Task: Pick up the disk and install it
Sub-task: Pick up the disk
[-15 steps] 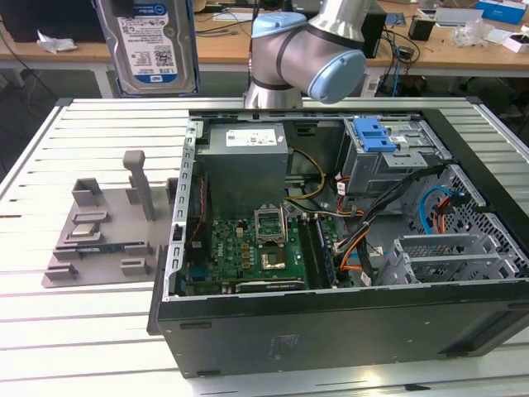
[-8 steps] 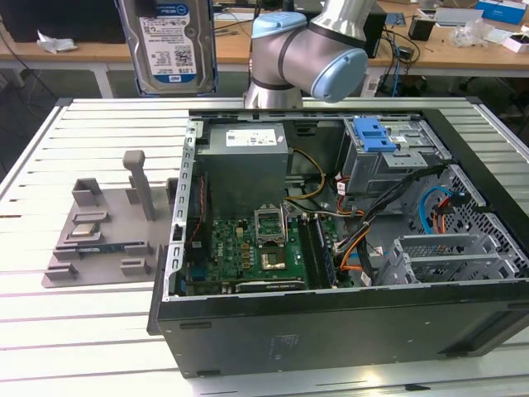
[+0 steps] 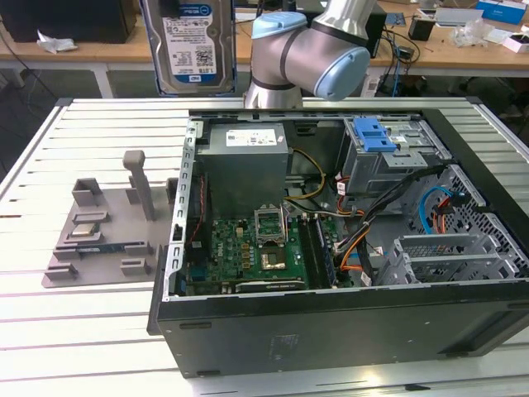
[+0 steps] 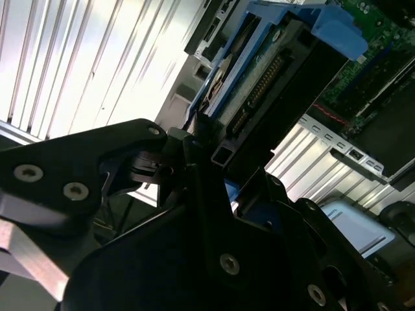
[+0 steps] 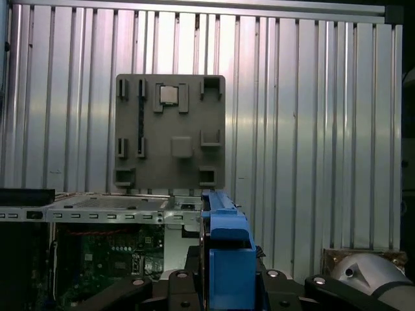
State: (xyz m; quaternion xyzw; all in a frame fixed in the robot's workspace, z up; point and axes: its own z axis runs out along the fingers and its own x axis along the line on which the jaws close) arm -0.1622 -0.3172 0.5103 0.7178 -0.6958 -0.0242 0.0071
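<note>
**Gripper** (image 4: pixel 220 162): black fingers (image 5: pixel 279 285) closed on the disk, one on each side. In both wrist views the disk's body fills the gap between them.

**Disk** (image 3: pixel 192 45): silver-grey drive with a white label and a blue stripe.
- In the exterior view it is held up off the table, standing on edge with the label facing the camera. It is just to the exterior view's left of the arm (image 3: pixel 310 54) and above the far corner of the case.
- In the second wrist view (image 4: pixel 272 71) its connector edge and blue side rail stick out past the fingers.
- In the first wrist view its blue rail (image 5: pixel 227 253) rises between the fingers.

**Case** (image 3: pixel 331 331): black computer tower lying on its side with the panel off, resting on the table.
- Power supply (image 3: pixel 246 161): grey box with a white sticker, at the far side of the case.
- Motherboard (image 3: pixel 248 256): green, just in front of the power supply.
- Cage (image 3: pixel 376 132): grey metal with a blue plastic bracket on top, at the far corner toward the exterior view's right, with cables just beside it.

**Fixture** (image 3: pixel 103 231): grey plate with raised holders, lying on the table beside the case toward the exterior view's left. In the first wrist view (image 5: pixel 170 133) it lies beyond the disk.

**Table** (image 3: pixel 83 331): slatted metal top carrying the case and the fixture.
</note>
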